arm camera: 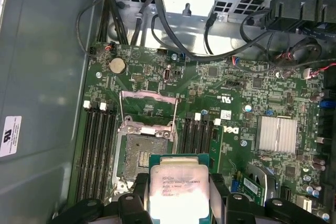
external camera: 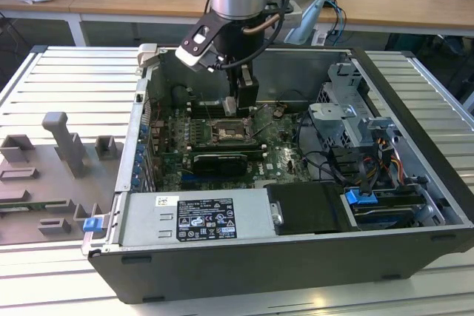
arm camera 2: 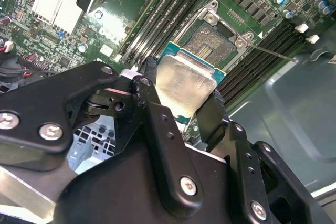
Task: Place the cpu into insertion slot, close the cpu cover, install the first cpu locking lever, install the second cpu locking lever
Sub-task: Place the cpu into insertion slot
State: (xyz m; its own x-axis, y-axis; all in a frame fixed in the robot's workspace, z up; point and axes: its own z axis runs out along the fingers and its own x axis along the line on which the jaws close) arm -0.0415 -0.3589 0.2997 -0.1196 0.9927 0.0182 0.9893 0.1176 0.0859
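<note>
Inside the open computer case (external camera: pixel 244 271) on the slatted desk (external camera: pixel 44 86), the gripper (external camera: pixel 244 98) hangs over the green motherboard (arm camera: pixel 231 93), toward the case's back wall. Its black fingers (arm camera 2: pixel 152 93) are clenched on opposite edges of the cpu (arm camera 2: pixel 184 85), whose pale metal face also shows in the first wrist view (arm camera: pixel 178 187). The chip is held clear of the board and is not seated. The insertion slot (arm camera: pixel 137 156) lies bare just beside it, between the banks of black memory slots (arm camera: pixel 100 145), with its dark contact field exposed (arm camera 2: pixel 210 43). The cpu cover (arm camera: pixel 149 94) stands flipped open at the slot's far edge.
</note>
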